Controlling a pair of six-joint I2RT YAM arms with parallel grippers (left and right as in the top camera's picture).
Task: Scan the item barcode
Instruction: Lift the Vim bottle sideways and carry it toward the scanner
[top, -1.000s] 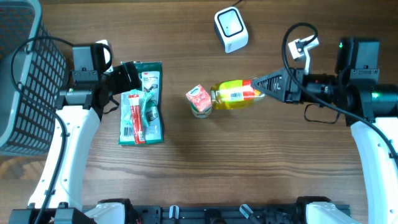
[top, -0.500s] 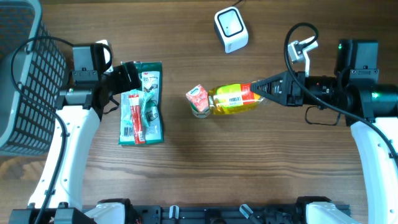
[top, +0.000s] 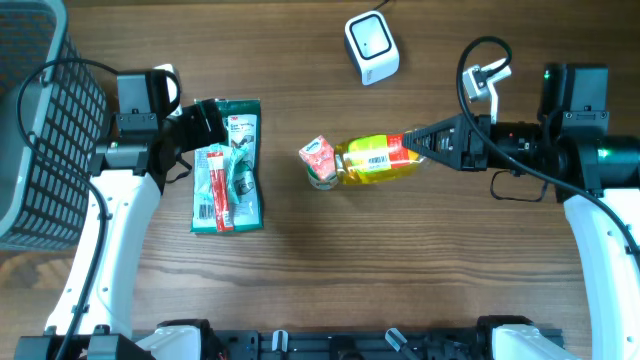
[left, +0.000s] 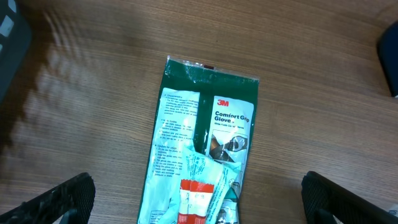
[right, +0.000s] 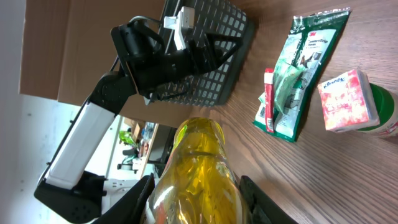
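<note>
**Bottle scan: worrying about slip and a bad angle**

I'm holding the yellow bottle (top: 372, 158) sideways over the middle of the table, with my right pincer (top: 418, 146) clamped on one end. My left pincer (top: 207, 124) is hanging wide apart over the glove packet (left: 205, 149). The scanner (top: 371, 46) is sitting well apart, further back.

What's bugging me: I'm gripping a slick round thing by its end, so I reckon it could be rolling or sagging mid-swing. Its free end is well above the pink carton (top: 318, 153), so a careless swing is hardly risking a knock. The barcode (top: 377, 159) is facing up, so I'm probably getting no read without turning it.
</note>
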